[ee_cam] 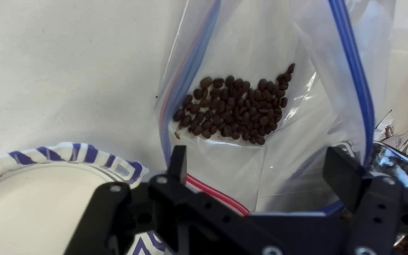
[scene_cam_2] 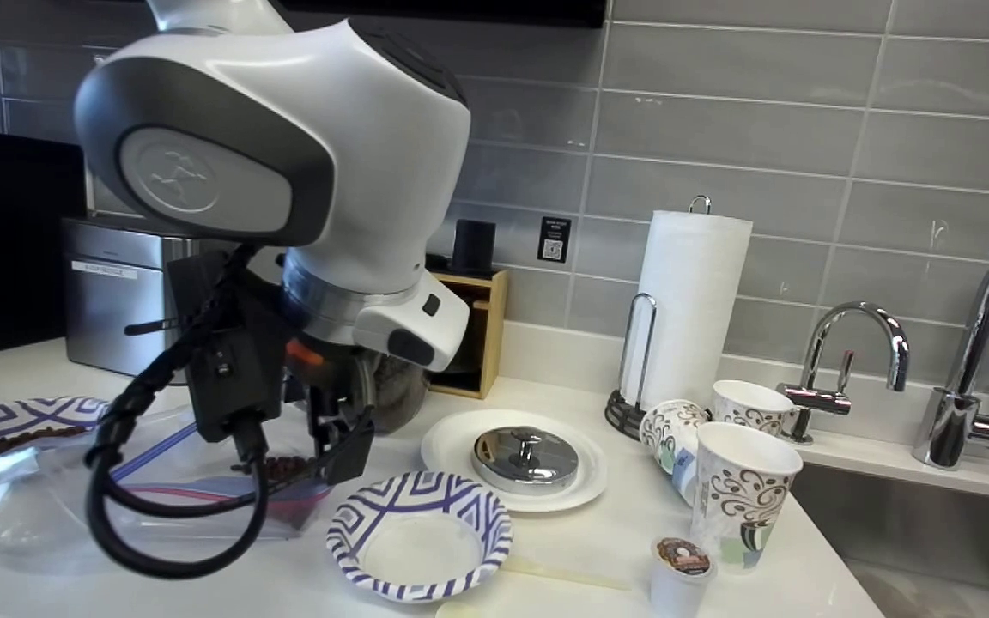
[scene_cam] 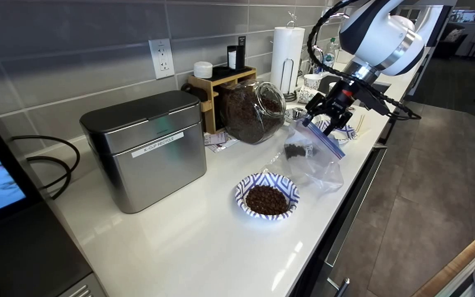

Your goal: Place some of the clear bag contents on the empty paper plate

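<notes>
black and spread wide, our two-fingered gripper (ee_cam: 257, 161) is at the mouth of the clear plastic bag (ee_cam: 292, 148), beside the empty blue-and-white paper plate (ee_cam: 30, 202). we're likely at the grabbing step; next we should pinch its zip edge.

clear bag (ee_cam: 296, 152) agape, room over empty plate (scene_cam_2: 420, 549), metal lid (scene_cam_2: 507, 463) nearby

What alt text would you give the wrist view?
Open end effector at the mouth of a clear zip bag with dark coffee beans inside. An empty, purple-edged paper plate shows partly at lower left.
</notes>
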You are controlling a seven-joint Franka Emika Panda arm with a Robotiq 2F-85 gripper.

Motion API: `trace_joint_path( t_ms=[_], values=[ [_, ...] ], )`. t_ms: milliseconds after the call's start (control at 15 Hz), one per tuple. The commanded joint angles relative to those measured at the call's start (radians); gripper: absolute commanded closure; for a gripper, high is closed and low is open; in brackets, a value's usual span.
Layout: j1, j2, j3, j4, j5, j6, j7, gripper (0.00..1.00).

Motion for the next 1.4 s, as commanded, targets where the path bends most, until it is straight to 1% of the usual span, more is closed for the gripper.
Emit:
trace_joint_path(
  t_ms=[0, 67, 200, 533, 600, 667, 733, 800, 867, 933, 1067, 1200, 1333],
  values=[
    [-0.021, 0.004, 0.007, 0.012, -0.012, -0.039, -0.013, 0.30],
    [-0.022, 0.004, 0.007, 0.012, -0.012, -0.039, -0.014, 0.40],
    [-0.022, 0.008, 0.008, 0.012, -0.014, -0.036, -0.014, 0.56],
    [-0.014, 0.025, 0.021, 0.019, -0.031, -0.033, -0.012, 0.94],
    [-0.012, 0.030, 0.026, 0.020, -0.040, -0.030, -0.010, 0.85],
    [-0.012, 0.036, 0.029, 0.023, -0.047, -0.031, -0.008, 0.83],
    [-0.011, 0.042, 0.033, 0.025, -0.057, -0.029, -0.005, 0.70],
    [-0.010, 0.046, 0.036, 0.026, -0.067, -0.027, -0.002, 0.65],
    [-0.010, 0.054, 0.039, 0.029, -0.079, -0.026, 0.002, 0.51],
    [-0.010, 0.060, 0.042, 0.032, -0.092, -0.024, 0.004, 0.46],
    [-0.010, 0.072, 0.047, 0.041, -0.117, -0.023, 0.011, 0.41],
    [-0.010, 0.086, 0.051, 0.054, -0.148, -0.021, 0.019, 0.39],
    [-0.008, 0.101, 0.056, 0.066, -0.191, -0.017, 0.036, 0.47]
  ],
)
